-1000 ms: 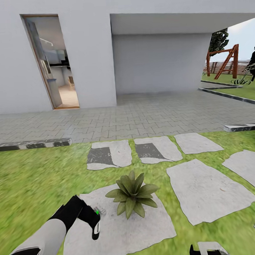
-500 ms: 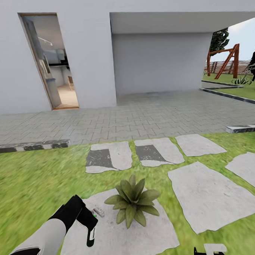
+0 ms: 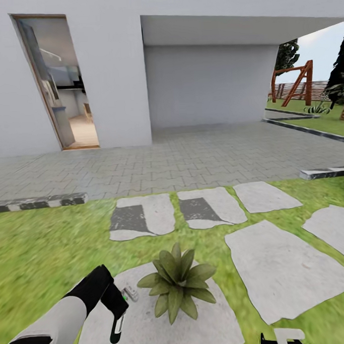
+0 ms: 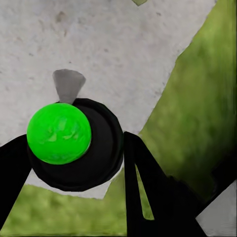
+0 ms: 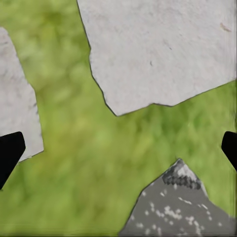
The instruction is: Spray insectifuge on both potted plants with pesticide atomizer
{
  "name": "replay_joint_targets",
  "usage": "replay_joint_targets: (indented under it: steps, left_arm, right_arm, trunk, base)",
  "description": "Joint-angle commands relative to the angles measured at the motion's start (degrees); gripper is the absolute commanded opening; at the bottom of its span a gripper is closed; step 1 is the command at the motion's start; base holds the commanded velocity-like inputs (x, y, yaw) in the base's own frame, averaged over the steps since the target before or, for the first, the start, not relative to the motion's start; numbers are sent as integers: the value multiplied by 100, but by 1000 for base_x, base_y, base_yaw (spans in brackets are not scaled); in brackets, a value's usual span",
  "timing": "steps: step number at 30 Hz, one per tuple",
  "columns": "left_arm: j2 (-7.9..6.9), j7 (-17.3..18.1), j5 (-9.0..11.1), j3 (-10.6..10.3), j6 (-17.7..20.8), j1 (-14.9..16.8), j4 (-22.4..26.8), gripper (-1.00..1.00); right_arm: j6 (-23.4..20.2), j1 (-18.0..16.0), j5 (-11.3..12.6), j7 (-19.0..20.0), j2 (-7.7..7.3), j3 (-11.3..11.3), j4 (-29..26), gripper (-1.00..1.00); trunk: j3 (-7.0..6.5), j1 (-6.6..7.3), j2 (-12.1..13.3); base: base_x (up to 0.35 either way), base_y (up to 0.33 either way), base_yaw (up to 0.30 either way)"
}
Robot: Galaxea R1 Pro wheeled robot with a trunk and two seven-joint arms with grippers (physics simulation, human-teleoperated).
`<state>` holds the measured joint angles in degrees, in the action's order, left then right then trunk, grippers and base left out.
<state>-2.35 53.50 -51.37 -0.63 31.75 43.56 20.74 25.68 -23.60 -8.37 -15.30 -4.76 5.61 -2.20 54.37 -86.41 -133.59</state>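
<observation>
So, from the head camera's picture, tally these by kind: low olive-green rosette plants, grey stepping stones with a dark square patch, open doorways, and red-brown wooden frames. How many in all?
low olive-green rosette plants: 1
grey stepping stones with a dark square patch: 2
open doorways: 1
red-brown wooden frames: 1
Total: 5

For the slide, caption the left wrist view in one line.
Left gripper clasps a black atomizer with a green round cap above a grey stepping stone edged by green lawn.

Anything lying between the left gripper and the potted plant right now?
Head view: nothing lies loose there. The atomizer in the left gripper points at the potted plant; beyond its nozzle, bare stepping stone.
</observation>
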Motion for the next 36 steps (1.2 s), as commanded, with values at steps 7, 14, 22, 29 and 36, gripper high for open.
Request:
replay_joint_targets:
  steps: [7, 14, 22, 29, 36]
  left_arm:
    - [-107, 549, -425, -43, 229, 28, 81, -100]
    - [-39, 547, -444, -49, 453, -4, 96, -100]
    - [-42, 484, -445, -57, 418, -50, 89, -100]
    - [-143, 462, -446, -34, 369, -69, 89, -100]
    - [-62, 462, -444, -38, 462, 118, 371, -100]
  right_arm:
    - [25, -4, -66, -17, -15, 54, 10, 100]
    - [25, -5, -66, -17, -13, 52, 9, 100]
    - [24, -5, -69, -17, -16, 54, 14, 100]
    - [25, -5, -69, -17, -16, 54, 18, 100]
    - [17, -4, -69, -17, -16, 54, 18, 100]
  trunk:
    - [5, 1, -2]
    - [5, 1, -2]
    - [5, 1, -2]
    - [5, 1, -2]
    - [5, 1, -2]
  base:
    - [32, 15, -42]
    - [257, 191, -1]
    - [34, 29, 0]
    - [0, 0, 0]
    - [0, 0, 0]
